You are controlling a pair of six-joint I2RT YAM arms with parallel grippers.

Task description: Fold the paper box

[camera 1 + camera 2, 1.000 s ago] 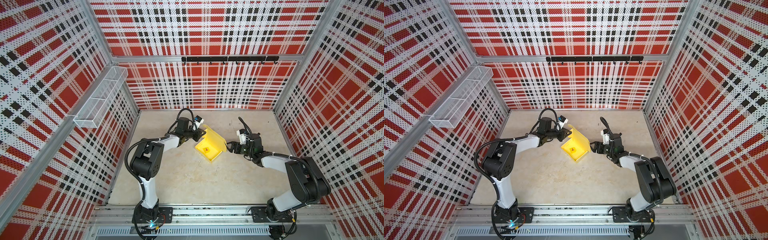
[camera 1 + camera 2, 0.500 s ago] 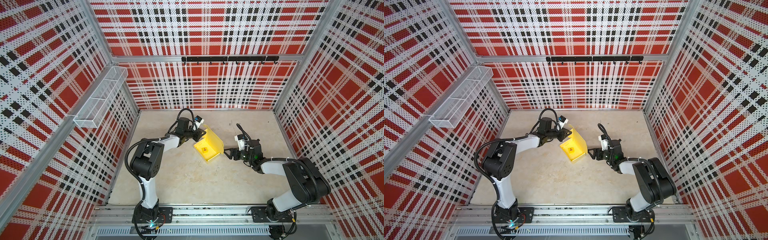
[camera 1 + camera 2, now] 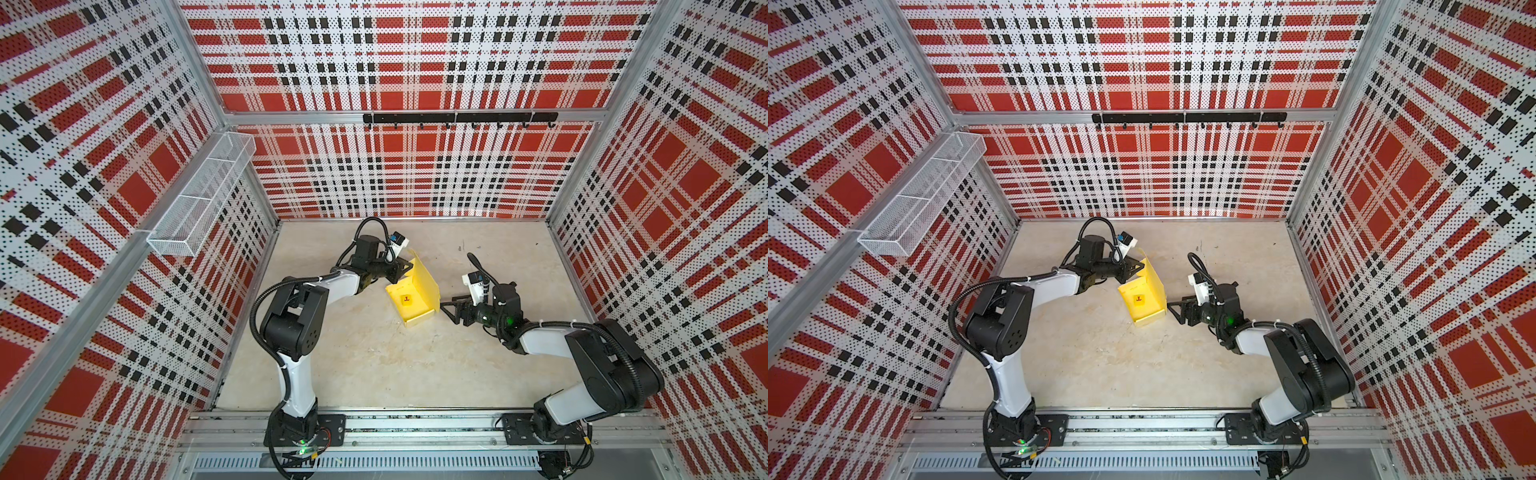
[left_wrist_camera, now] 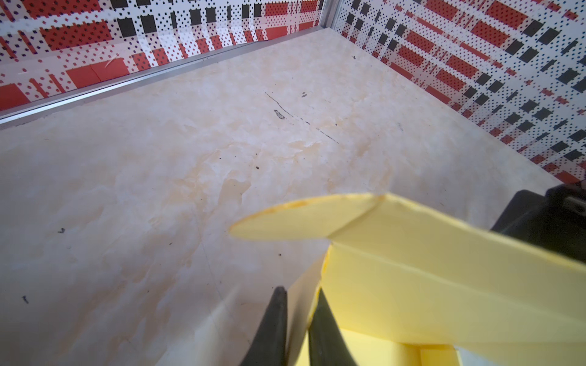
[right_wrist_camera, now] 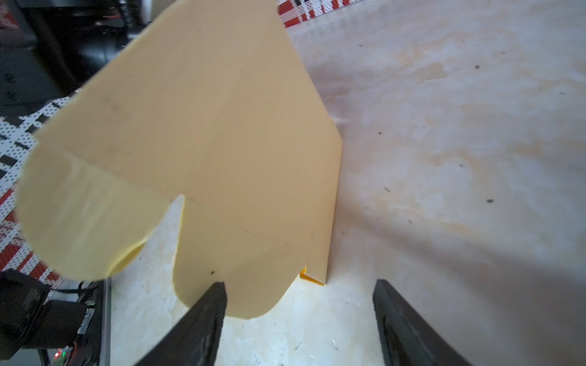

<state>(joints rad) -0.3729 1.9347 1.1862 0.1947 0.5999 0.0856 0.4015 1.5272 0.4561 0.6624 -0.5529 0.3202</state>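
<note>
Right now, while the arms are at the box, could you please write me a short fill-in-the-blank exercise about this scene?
1. The left end effector is ____ on a thin panel of the paper box.
2. The right end effector stands ____ beside a rounded flap and holds nothing.
3. Inside the paper box lies a small yellow cube that bears a ____ letter.

Missing words: shut; open; red

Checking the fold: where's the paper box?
In both top views the paper box sits centrally, gripped by the left end effector, facing the right end effector.
</note>
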